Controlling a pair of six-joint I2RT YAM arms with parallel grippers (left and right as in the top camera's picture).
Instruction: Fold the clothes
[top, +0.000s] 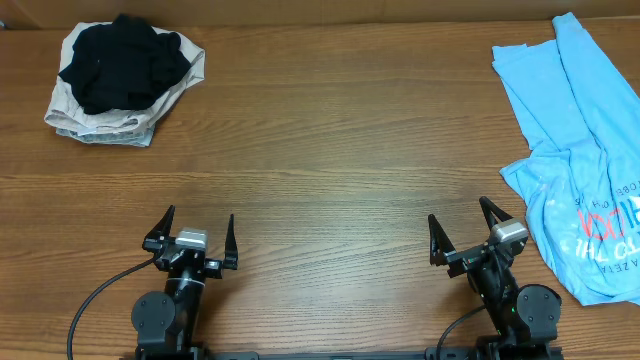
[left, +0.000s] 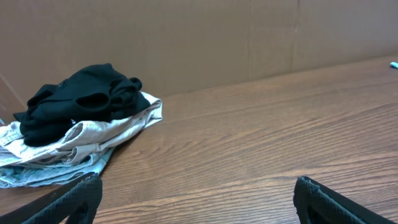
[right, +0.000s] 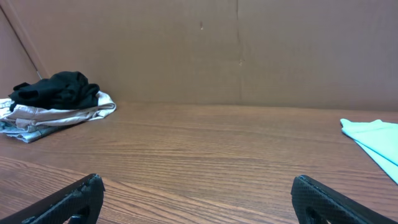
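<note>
The clothes, a light sky-blue T-shirt (top: 580, 150) with red and white lettering, lie crumpled along the table's right side and run off the right edge of the overhead view. One corner of the shirt (right: 373, 140) shows at the right in the right wrist view. My right gripper (top: 461, 228) rests open near the front edge, just left of the shirt's lower part, with nothing between its fingers (right: 317, 199). My left gripper (top: 196, 232) is open too, at the front left, far from the shirt, and holds nothing.
A black garment (top: 120, 60) lies on top of a folded beige cloth (top: 140, 122) at the back left corner; the black garment (left: 78, 99) also shows in the left wrist view. A brown cardboard wall (right: 236, 50) stands behind the wooden table (top: 320, 150).
</note>
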